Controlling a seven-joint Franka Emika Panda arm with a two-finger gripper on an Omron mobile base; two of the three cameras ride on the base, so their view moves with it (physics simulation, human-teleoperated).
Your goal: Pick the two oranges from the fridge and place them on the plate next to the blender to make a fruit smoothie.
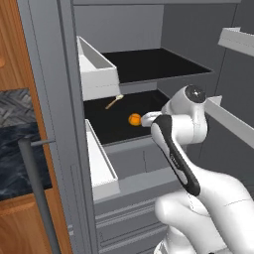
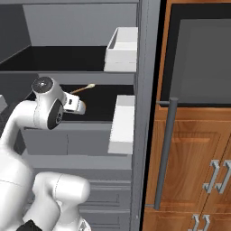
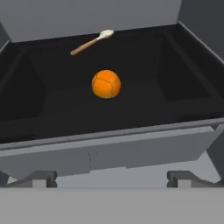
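Small round bright orange fruit (image 3: 106,84) sits alone near the middle of the black fridge shelf (image 3: 144,96), well in from the front lip and from both side walls. Thin tan wooden spoon (image 3: 91,42) lies toward the back edge of the same shelf, well apart from the fruit. Only one orange is visible on this shelf.

Two-finger gripper (image 3: 112,178) hangs just outside the front edge of the shelf, jaws spread wide, nothing between them, aimed at the fruit.

Handling, judged: fruit looks light, firm, and smooth enough to roll. Being a ball, it should be taken across its widest middle, pads on opposite sides, level with the shelf; a grip high on the dome would likely squeeze it away toward the back wall.

Room: the tall grey fridge cabinet (image 1: 52,124) is open. The shelf above leaves a low slot, so entry should stay flat and shallow. White door bins (image 1: 99,163) flank the left side in the left base view, and the arm's elbow sits well away from them. The front lip must be cleared on the way in and out.
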